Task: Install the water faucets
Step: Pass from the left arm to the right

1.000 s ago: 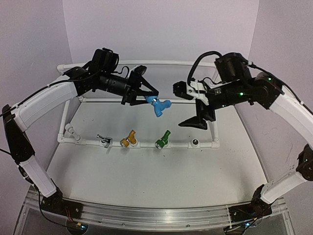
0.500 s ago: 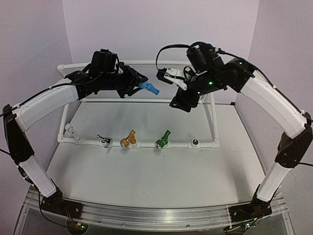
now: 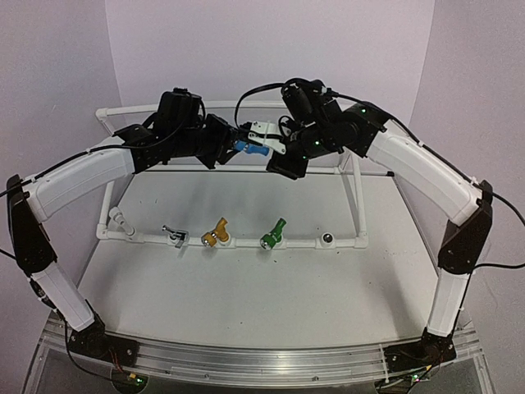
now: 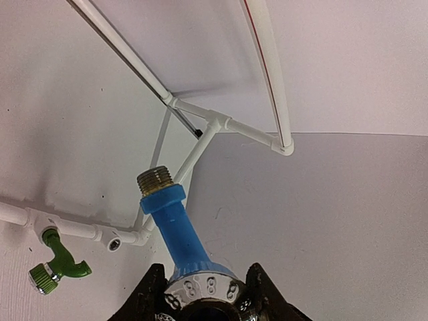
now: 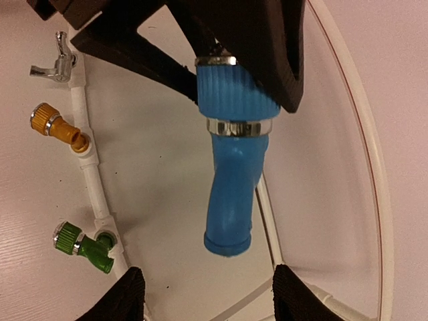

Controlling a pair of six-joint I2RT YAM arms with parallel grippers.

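- Top view: the left end effector [image 3: 236,144] is pinching the blue faucet [image 3: 250,148] up in the air, above the far half of the white pipe frame [image 3: 358,197] that lies on the surface [image 3: 246,295]. The right end effector [image 3: 279,160] sits nose to nose with it, just beside the faucet's free end. Honestly can't tell from here how its fingers stand. The silver faucet [image 3: 173,235], yellow faucet [image 3: 215,234] and green faucet [image 3: 273,232] sit in a row on the frame's near bar. There's an open fitting [image 3: 327,240] just right of the green one.
- Left wrist: this one shows the grip up close. The blue faucet is clamped by its chrome-ringed end between the two fingers, with its brass threaded end [image 4: 155,178] pointing away and nothing touching it. From the row, only the green one and the open fitting show, low left.
- Right wrist: here you finally see its fingers, spread wide. The blue faucet's tip hangs just short of the gap between them, untouched. Its ribbed blue knob [image 5: 231,87] is gripped by the other arm's dark fingers. Silver, yellow and green run down the left edge.
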